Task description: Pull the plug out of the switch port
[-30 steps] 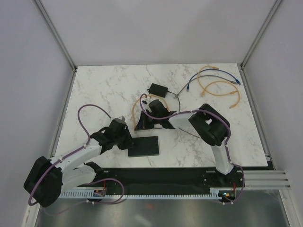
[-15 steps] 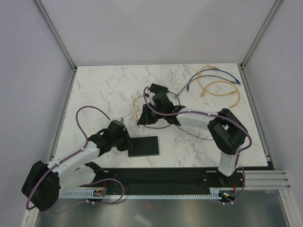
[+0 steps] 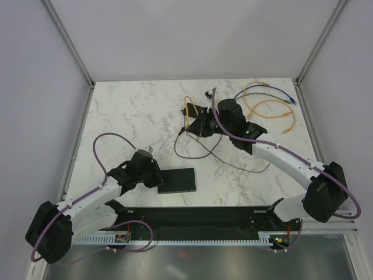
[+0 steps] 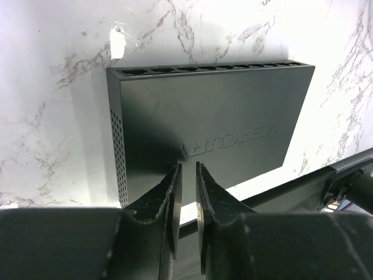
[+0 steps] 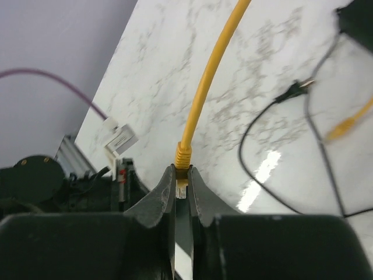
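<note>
A flat black rectangular switch [image 3: 178,180] lies on the white marble worktop [image 3: 128,111], close to the near edge and a little left of its middle. Its long axis runs roughly along that edge. From the left wrist, the row of sockets sits on the long edge that faces away from the left tool [image 4: 187,166], and a strip of vent holes runs down one short side. From above I cannot tell which edge carries the sockets. The left tool hangs at the switch's left end with its fingers a narrow gap apart, grasping nothing; the switch's top and a bit of bright worktop show through the gap. The right tool [image 5: 182,175] is clenched on the yellow plug [image 5: 183,154] of a yellow cable [image 5: 210,76], which rises away from the fingertips. It holds the plug over the middle of the worktop towards the far edge, well apart from the switch. A tangle of orange and blue cables [image 3: 269,102] lies near the far right corner.
</note>
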